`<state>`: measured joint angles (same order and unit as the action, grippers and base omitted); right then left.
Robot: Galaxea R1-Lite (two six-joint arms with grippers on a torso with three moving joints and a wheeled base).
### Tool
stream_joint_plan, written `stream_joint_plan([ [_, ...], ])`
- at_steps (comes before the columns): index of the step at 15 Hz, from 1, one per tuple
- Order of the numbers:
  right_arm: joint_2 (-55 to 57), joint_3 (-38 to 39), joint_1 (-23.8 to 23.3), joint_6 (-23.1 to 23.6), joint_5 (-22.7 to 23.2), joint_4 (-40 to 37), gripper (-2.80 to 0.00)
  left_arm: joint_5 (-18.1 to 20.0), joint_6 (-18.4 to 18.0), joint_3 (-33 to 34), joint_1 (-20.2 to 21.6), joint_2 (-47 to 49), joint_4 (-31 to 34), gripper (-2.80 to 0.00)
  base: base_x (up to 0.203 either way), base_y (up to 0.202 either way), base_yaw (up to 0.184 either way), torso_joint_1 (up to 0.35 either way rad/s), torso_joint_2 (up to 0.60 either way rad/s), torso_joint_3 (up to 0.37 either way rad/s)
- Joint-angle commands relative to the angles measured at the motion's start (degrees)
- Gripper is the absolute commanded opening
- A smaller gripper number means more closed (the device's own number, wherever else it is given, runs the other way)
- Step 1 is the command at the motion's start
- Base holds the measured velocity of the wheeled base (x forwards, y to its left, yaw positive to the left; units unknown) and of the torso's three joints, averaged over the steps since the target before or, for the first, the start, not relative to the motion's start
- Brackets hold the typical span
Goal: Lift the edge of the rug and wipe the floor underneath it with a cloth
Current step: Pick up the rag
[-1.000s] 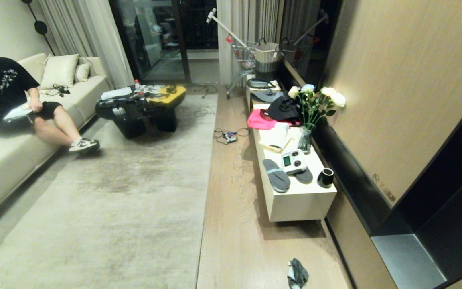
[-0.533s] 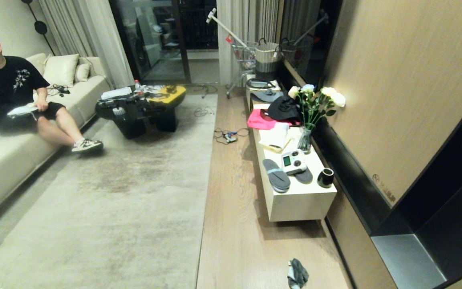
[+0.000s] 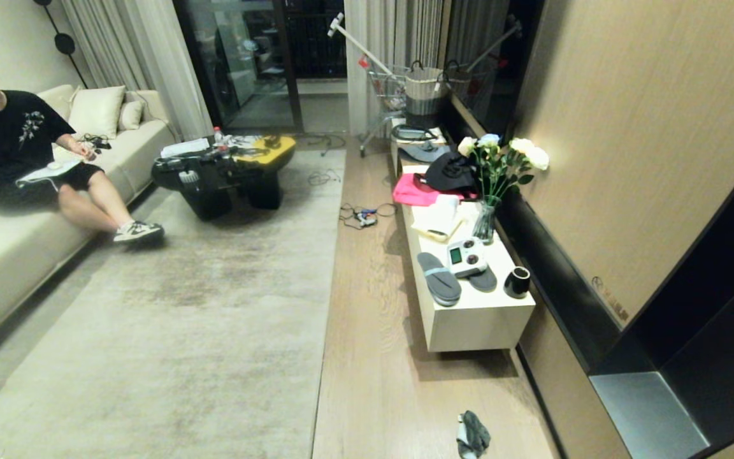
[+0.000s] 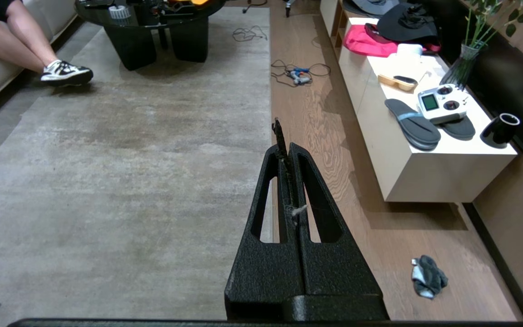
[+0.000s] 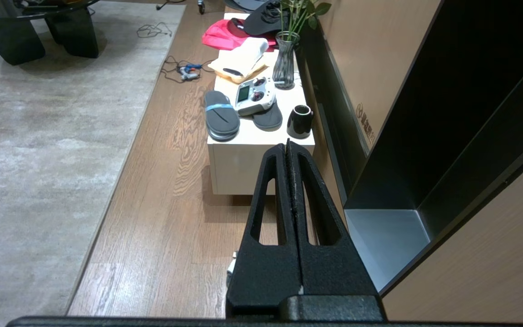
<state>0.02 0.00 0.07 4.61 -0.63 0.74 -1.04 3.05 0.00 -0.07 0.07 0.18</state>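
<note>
Glass vase [image 3: 483, 224] w/ flowers on cabinet [image 3: 475, 319]; left claw [image 4: 284, 136], right claw [image 5: 288, 147] both closed, empty.

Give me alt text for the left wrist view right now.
The left gripper, shut and empty, hangs above the rug edge, which lies flat on the floor. The crumpled cloth sits on bare floor near a white bench.

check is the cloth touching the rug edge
Apart. The head view shows the cloth lying on bare floor, with a wide strip of planks between it and the rug edge.
</note>
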Motion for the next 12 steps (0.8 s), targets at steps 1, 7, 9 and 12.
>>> stream_joint_plan([
  [1,0.0,0.0,0.0,0.1,-0.1,0.0,-2.80,0.0,0.0,0.0,0.0,0.0,0.0,-2.80,0.000,0.000,0.000,0.000,0.00,0.000],
  [7,0.0,0.0,0.0,0.1,-0.1,0.0,-2.80,0.0,0.0,0.0,0.0,0.0,0.0,-2.80,0.000,0.000,0.000,0.000,0.00,0.000],
  [9,0.0,0.0,0.0,0.0,-0.1,0.0,-2.80,0.0,0.0,0.0,0.0,0.0,0.0,-2.80,0.000,0.000,0.000,0.000,0.00,0.000],
  [12,0.0,0.0,0.0,-0.1,-0.1,0.0,-2.80,0.0,0.0,0.0,0.1,0.0,0.0,-2.80,0.000,0.000,0.000,0.000,0.00,0.000],
])
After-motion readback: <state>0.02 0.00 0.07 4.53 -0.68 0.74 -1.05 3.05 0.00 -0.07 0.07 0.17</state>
